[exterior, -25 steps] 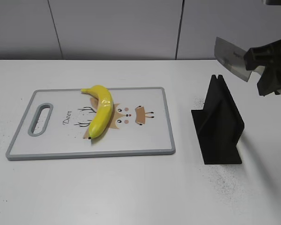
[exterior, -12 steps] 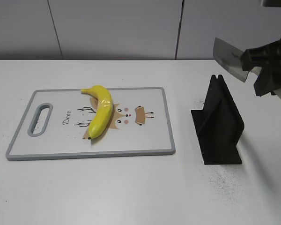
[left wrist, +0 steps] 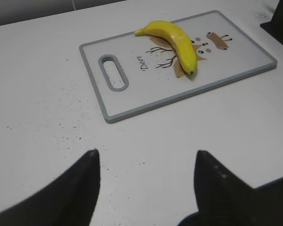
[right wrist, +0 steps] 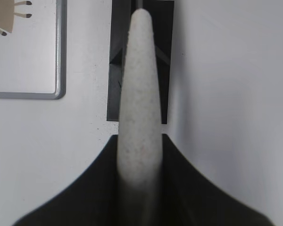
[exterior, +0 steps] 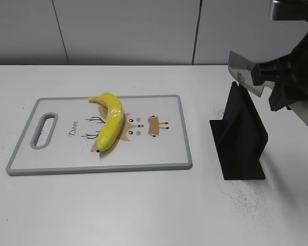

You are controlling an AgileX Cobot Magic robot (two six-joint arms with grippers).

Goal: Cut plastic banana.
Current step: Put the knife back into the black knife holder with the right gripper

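Plastic banana lies on its side on the cutting board, over the deer print, stem end toward the back, dark tip toward the front edge. Board sits flat on the white worktop.

Right gripper is up above the black knife stand, fingers clenched on a knife; the wrist view shows the pale speckled handle squeezed between them. Blade is well apart from the banana.

Left gripper hovers over bare worktop near the board, fingers spread, grasping nothing.

Banana looks light, stiff and glossy, so likely slippery and prone to roll or skid under the blade. Best steadied at one end, near the stem, leaving the middle free for the cut.
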